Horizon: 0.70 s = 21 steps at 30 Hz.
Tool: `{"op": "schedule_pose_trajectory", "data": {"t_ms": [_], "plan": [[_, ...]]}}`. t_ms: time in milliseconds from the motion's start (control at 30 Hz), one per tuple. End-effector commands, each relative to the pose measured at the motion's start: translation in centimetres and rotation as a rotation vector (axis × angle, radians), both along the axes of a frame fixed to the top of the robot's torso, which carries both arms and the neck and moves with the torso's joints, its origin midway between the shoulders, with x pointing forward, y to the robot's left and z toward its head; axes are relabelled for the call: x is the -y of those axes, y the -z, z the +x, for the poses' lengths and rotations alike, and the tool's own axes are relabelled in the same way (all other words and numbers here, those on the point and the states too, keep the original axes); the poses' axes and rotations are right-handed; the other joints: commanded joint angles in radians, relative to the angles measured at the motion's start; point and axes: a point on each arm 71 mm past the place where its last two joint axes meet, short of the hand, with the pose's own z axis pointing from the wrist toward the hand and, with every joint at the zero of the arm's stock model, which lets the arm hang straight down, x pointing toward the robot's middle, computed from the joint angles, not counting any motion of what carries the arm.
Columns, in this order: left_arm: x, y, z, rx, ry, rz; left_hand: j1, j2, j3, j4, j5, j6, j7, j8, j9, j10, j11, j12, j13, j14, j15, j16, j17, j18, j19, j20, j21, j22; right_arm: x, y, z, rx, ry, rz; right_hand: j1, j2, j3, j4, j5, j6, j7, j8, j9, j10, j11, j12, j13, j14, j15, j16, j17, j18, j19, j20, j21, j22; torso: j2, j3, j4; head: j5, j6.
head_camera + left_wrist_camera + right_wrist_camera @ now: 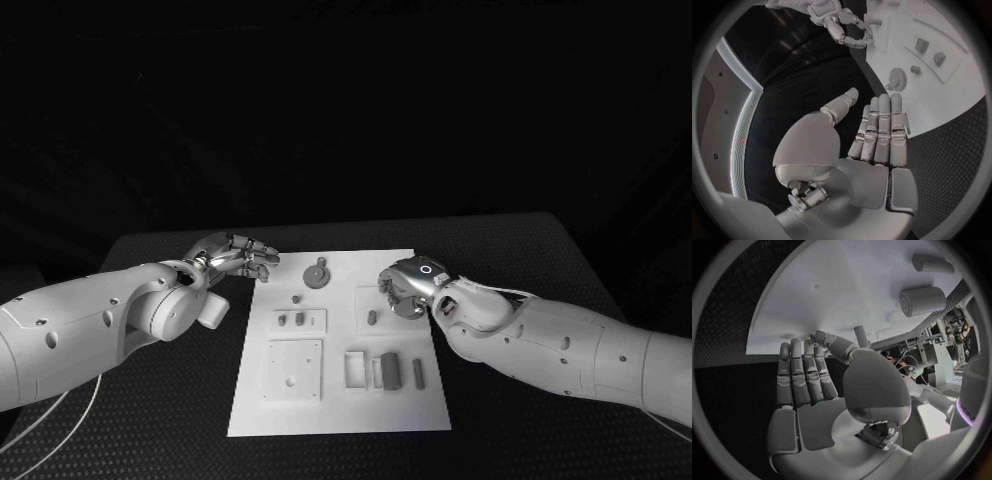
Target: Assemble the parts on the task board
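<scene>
Dark room; black table [173,420] with a ribbed mat. White task board [339,415] at centre, long axis running away from the robot. Right hand [408,285] over the board's far right part, fingers bent and together, holding nothing. Left hand [238,255] beside the board's far left edge, fingers partly curled, likewise empty. Parts: gear [316,273] at the far end, between the hands, nearer the left one; upright peg [372,317] just by the right hand; blocks [387,370] near the front, well apart from both.

A black table [159,400] carries the white task board [335,415] lying flat at its middle.
</scene>
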Motion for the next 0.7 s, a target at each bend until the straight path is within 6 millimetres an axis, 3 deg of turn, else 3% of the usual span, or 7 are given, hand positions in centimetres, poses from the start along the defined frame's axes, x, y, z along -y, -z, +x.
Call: {"op": "schedule_pose_trajectory", "data": {"t_ms": [33, 267, 700], "plan": [[0.21, -0.11, -0.01, 0.004, 0.017, -0.002, -0.005, 0.000, -0.008, -0.001, 0.005, -0.005, 0.000, -0.004, -0.001, -0.009, 0.001, 0.000, -0.001, -0.001, 0.005, -0.003, 0.001, 0.007, 0.005, 0.004, -0.006, -0.002, 0.58, 1.79, -0.45, -0.089, 0.021, -0.075, -0.007, 0.011, 0.004, 0.002, 0.000, 0.014, -0.003, 0.007, 0.005, 0.018, -0.006, 0.001, 0.001, 0.012, -0.004, 0.007, -0.004, 0.003, 0.012, 0.001, 0.007, 0.023, 0.000, 0.0003, 0.0001, -0.001, -0.002], [0.20, -0.11, -0.03, 0.003, 0.019, -0.002, -0.004, -0.001, -0.007, -0.002, 0.005, -0.007, 0.001, -0.004, -0.001, -0.010, 0.001, 0.000, -0.001, -0.001, 0.005, -0.004, 0.001, 0.007, 0.005, 0.004, -0.007, -0.002, 0.77, 1.72, -0.36, -0.066, 0.041, -0.096, -0.014, 0.036, 0.007, 0.001, 0.000, 0.052, -0.019, 0.021, 0.022, 0.065, -0.023, 0.001, -0.011, 0.055, -0.023, 0.022, -0.015, 0.017, 0.048, -0.003, 0.029, 0.023, 0.000, 0.0000, 0.0004, -0.002, -0.003], [0.17, -0.10, -0.04, 0.003, 0.019, -0.001, -0.003, -0.001, -0.007, -0.002, 0.005, -0.009, 0.001, -0.005, -0.002, -0.011, 0.002, 0.000, -0.002, 0.000, 0.005, -0.005, 0.002, 0.007, 0.005, 0.004, -0.007, -0.002, 0.71, 1.74, -0.37, -0.068, 0.039, -0.096, -0.016, 0.023, 0.010, 0.000, 0.001, 0.041, -0.014, 0.009, 0.024, 0.056, -0.016, -0.014, -0.030, 0.046, -0.018, 0.010, -0.031, 0.016, 0.038, 0.001, 0.021, 0.020, 0.000, 0.0007, -0.0001, -0.004, -0.006]]}}
